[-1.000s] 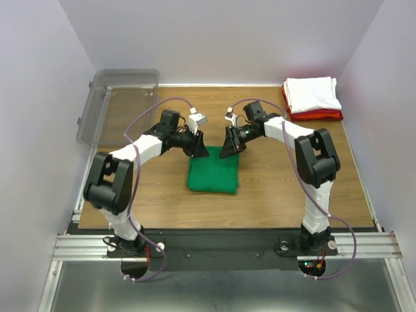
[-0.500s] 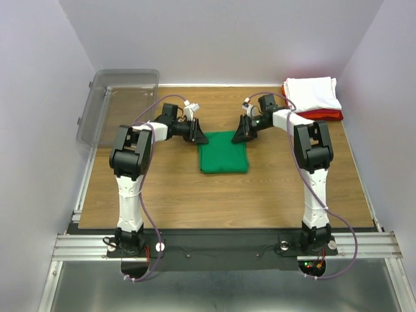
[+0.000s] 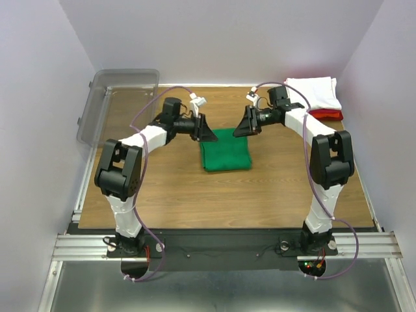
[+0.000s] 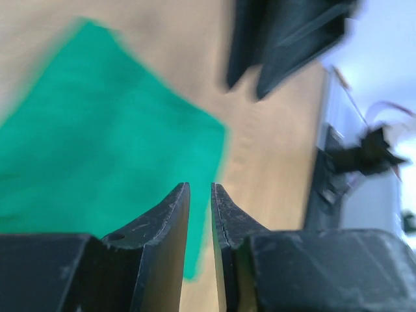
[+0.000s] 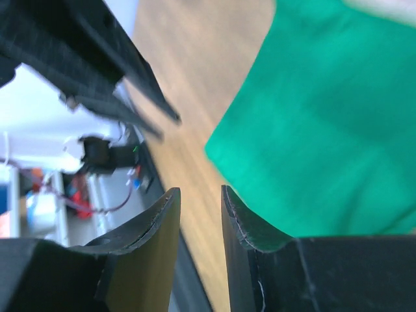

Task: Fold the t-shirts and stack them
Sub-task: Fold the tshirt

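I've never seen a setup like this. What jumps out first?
A bright green folded t-shirt lies mid-table, with the left gripper and right gripper poised at its far corners. In the far right corner of the table, a folded white t-shirt sits on a red t-shirt.

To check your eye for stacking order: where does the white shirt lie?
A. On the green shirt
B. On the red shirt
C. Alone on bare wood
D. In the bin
B: the white shirt lies on the red shirt at the far right, well apart from the green shirt in the middle.
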`<state>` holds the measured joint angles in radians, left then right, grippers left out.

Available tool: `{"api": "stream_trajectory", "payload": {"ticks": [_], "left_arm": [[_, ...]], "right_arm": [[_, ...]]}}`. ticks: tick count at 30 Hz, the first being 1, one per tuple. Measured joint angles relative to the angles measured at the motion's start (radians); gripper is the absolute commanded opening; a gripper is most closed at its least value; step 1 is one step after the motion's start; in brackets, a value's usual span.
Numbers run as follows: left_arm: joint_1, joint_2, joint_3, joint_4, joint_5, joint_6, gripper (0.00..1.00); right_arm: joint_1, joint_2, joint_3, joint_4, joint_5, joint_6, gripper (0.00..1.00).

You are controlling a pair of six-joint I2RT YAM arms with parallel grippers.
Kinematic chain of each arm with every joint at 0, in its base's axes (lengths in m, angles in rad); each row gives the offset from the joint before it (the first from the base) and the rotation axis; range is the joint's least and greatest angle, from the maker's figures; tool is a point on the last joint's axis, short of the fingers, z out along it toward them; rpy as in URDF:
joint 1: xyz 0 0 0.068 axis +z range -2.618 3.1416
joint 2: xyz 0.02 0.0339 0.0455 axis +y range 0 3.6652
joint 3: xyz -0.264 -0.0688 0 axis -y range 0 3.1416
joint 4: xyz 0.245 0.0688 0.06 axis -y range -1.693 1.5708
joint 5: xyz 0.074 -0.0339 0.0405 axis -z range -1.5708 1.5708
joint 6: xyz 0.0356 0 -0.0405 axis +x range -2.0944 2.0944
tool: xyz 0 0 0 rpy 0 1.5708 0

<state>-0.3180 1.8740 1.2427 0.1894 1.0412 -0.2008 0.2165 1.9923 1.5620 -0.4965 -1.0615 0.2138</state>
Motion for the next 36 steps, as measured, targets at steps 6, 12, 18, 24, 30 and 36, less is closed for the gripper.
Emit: {"api": "stream_trajectory", "payload": {"ticks": [6,12,18,24,30,36], "left_arm": [[-0.138,0.038,-0.104,0.070,0.034,-0.047,0.32],[-0.071,0.230,-0.124,0.011,0.093,-0.010,0.31],[0.000,0.186,-0.142,-0.080,0.112,0.106,0.32],[-0.010,0.021,-0.174,-0.219,0.070,0.231,0.32],[-0.056,-0.041,-0.173,-0.233,0.082,0.254,0.32],[-0.053,0.086,-0.186,-0.224,0.056,0.256,0.32]], "right_arm": [[0.027,0.076,-0.154,0.007,-0.044,-0.019,0.34],[0.012,0.229,-0.196,-0.013,-0.087,-0.050,0.31],[-0.013,0.181,-0.207,-0.023,-0.054,-0.071,0.32],[0.010,-0.029,-0.264,-0.024,-0.035,-0.074,0.33],[0.074,-0.034,-0.270,-0.019,-0.062,-0.085,0.30],[0.061,0.160,-0.320,-0.026,-0.063,-0.116,0.28]]}}
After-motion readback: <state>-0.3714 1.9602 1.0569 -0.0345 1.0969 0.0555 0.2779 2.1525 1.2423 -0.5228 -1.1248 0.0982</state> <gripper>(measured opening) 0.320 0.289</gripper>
